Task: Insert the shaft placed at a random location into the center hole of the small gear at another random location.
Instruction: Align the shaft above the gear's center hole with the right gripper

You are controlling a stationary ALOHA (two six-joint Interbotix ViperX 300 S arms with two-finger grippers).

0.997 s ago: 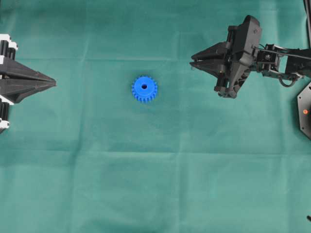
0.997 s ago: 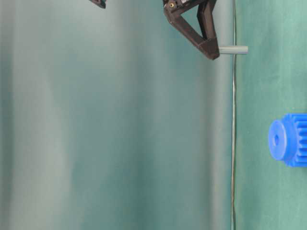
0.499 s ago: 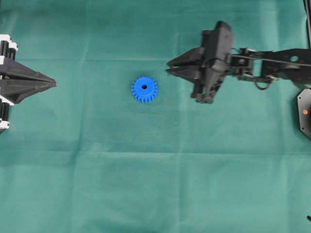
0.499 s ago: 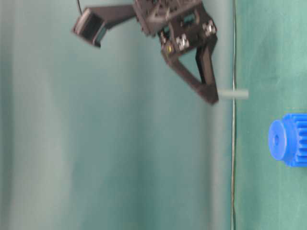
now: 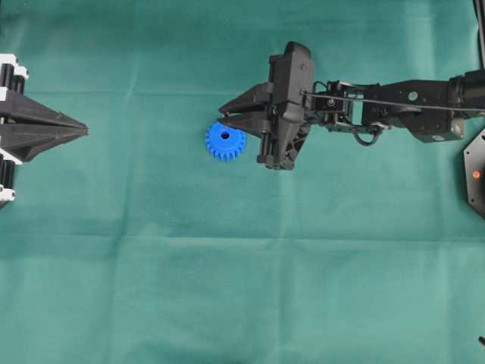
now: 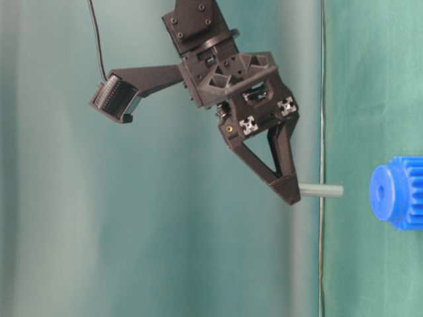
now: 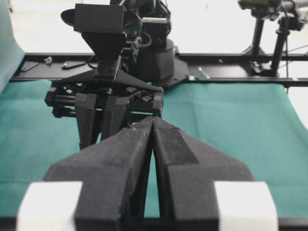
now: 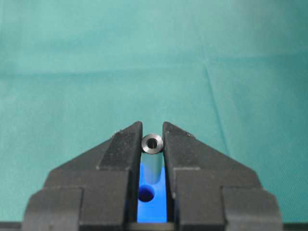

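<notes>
1. Overhead: your right gripper is reaching in from the right, fingertips hanging over the upper right rim of the blue gear on the green cloth. The gear's hole is showing just below and beside the tips. Your left gripper is sitting well apart at the left edge, so the right arm is far nearer.

2. Table level, a sideways view: the right gripper is pinching the shaft, whose long axis is pointing straight at the cloth. Its free end is not touching the gear, and is slightly off line from the hole.

3. Left wrist: the left gripper's fingers are pressing together, holding nothing.

4. Right wrist: you are looking down the shaft, clamped narrowly between both fingers. The hole is showing just below the shaft in the picture, slightly to the left.
</notes>
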